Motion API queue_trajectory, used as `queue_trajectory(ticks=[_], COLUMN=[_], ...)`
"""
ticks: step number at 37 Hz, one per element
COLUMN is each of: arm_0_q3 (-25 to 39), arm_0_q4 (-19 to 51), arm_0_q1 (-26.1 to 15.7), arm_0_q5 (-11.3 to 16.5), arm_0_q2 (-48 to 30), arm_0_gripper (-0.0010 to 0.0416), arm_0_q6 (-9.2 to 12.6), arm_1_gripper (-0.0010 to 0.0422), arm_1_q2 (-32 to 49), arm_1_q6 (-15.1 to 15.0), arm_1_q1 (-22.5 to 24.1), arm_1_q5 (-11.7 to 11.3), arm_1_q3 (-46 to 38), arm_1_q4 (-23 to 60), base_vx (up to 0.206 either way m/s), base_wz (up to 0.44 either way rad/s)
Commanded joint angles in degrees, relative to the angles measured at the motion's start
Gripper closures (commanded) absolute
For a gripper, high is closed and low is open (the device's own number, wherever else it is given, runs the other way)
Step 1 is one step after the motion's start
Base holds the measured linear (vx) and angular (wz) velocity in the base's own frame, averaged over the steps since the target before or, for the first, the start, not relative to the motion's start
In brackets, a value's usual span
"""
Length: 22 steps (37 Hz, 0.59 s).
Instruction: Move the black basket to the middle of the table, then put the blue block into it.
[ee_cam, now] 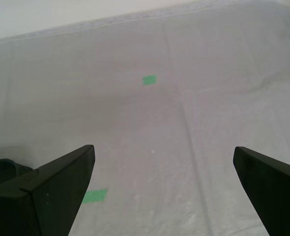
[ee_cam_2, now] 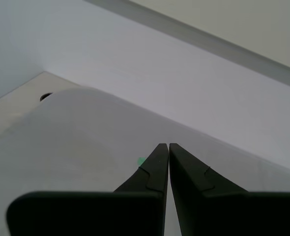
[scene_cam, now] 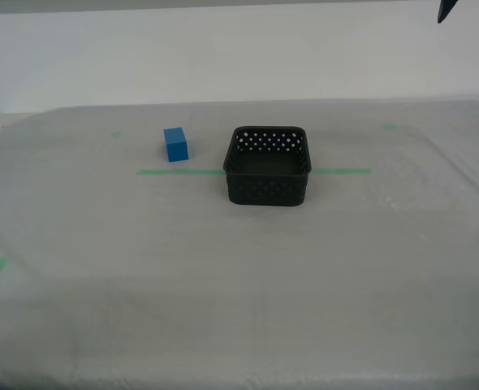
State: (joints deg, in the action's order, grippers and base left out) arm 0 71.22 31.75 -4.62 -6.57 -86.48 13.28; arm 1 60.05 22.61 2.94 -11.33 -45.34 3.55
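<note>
My first gripper is hovering over bare tabletop, jaws spread wide and empty; my second gripper is poised with jaws pressed together. The black basket is sitting mid-tabletop across the green tape line, the blue block nearby, both away from either jaws.

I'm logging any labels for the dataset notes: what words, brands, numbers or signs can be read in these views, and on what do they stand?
None: no readable text in any view.
The black basket shows only rows of holes.
The blue block has plain faces.
The table bears only blank green tape marks and a green tape line.
My first gripper and my second gripper carry no marking.
</note>
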Motion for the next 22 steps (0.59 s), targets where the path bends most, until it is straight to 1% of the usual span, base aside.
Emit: queue_trajectory(ticks=[1, 3, 5, 7, 10, 12, 14, 17, 19, 22], arm_0_q3=[0.1, 0.1, 0.1, 0.1, 0.1, 0.1, 0.1, 0.1, 0.1, 0.1], arm_0_q4=[0.0, 0.0, 0.0, 0.0, 0.0, 0.0, 0.0, 0.0, 0.0, 0.0], arm_0_q1=[0.0, 0.0, 0.0, 0.0, 0.0, 0.0, 0.0, 0.0, 0.0, 0.0], arm_0_q5=[-0.2, -0.2, -0.2, -0.2, -0.2, -0.2, -0.2, -0.2, -0.2, -0.2], arm_0_q2=[0.0, 0.0, 0.0, 0.0, 0.0, 0.0, 0.0, 0.0, 0.0, 0.0], arm_0_gripper=[0.0013, 0.0012, 0.0012, 0.0012, 0.0012, 0.0012, 0.0012, 0.0012, 0.0012, 0.0012], arm_0_q6=[0.0, 0.0, 0.0, 0.0, 0.0, 0.0, 0.0, 0.0, 0.0, 0.0], arm_1_gripper=[0.0413, 0.0413, 0.0413, 0.0413, 0.0413, 0.0413, 0.0413, 0.0413, 0.0413, 0.0413], arm_1_q2=[0.0, 0.0, 0.0, 0.0, 0.0, 0.0, 0.0, 0.0, 0.3, 1.2], arm_1_q6=[1.7, 2.9, 3.5, 5.2, 8.0, 9.1, 10.4, 12.2, 12.6, 14.3], arm_1_q1=[2.3, 3.9, 5.3, 6.6, 8.2, 9.2, 10.1, 11.7, 12.5, 13.8], arm_1_q5=[-4.6, -7.3, -8.6, -9.1, -9.2, -9.2, -10.0, -12.5, -13.0, -13.0], arm_1_q3=[-2.1, -3.4, -4.4, -5.4, -7.0, -8.0, -8.7, -9.0, -9.0, -9.0], arm_1_q4=[5.5, 8.4, 9.9, 11.5, 14.0, 15.8, 17.2, 18.8, 19.5, 20.9], base_vx=[0.000, 0.000, 0.000, 0.000, 0.000, 0.000, 0.000, 0.000, 0.000, 0.000], base_wz=[0.000, 0.000, 0.000, 0.000, 0.000, 0.000, 0.000, 0.000, 0.000, 0.000])
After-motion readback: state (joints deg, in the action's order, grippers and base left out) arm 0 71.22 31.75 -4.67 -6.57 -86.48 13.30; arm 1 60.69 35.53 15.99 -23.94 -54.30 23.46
